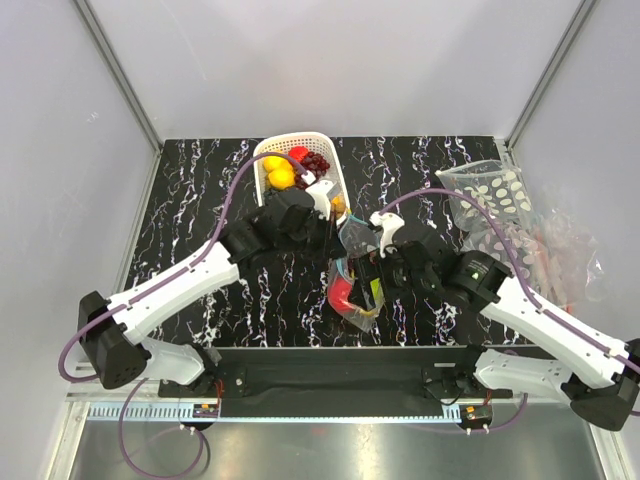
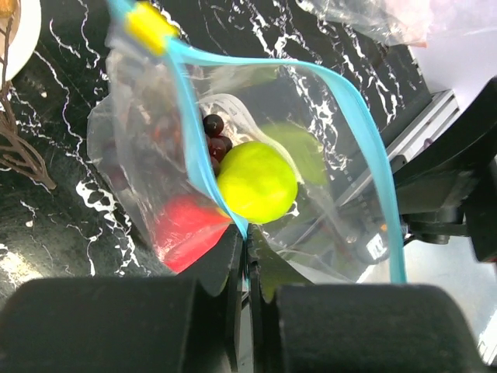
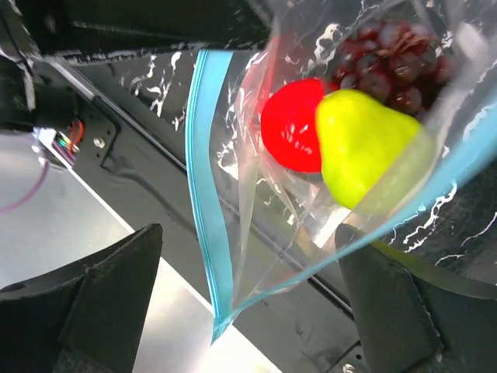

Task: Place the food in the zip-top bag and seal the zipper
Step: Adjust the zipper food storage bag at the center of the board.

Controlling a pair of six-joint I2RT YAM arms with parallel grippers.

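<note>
The left gripper (image 2: 247, 252) is clamped on the bag (image 2: 132, 132) at its teal zipper (image 2: 365, 132), bottom centre of its view. The right gripper (image 3: 248, 256) gapes wide, with the bag's corner between its fingers. An apple (image 3: 289, 124), a green fruit (image 3: 365, 148) and grapes (image 3: 396, 54) lie inside the bag, mid-frame in the top view.

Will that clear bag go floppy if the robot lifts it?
Probably floppy: the zip-top bag looks thin and wrinkled. It would likely sag where the green fruit, red apple and grapes weigh it down. Its glossy film may slip.
</note>
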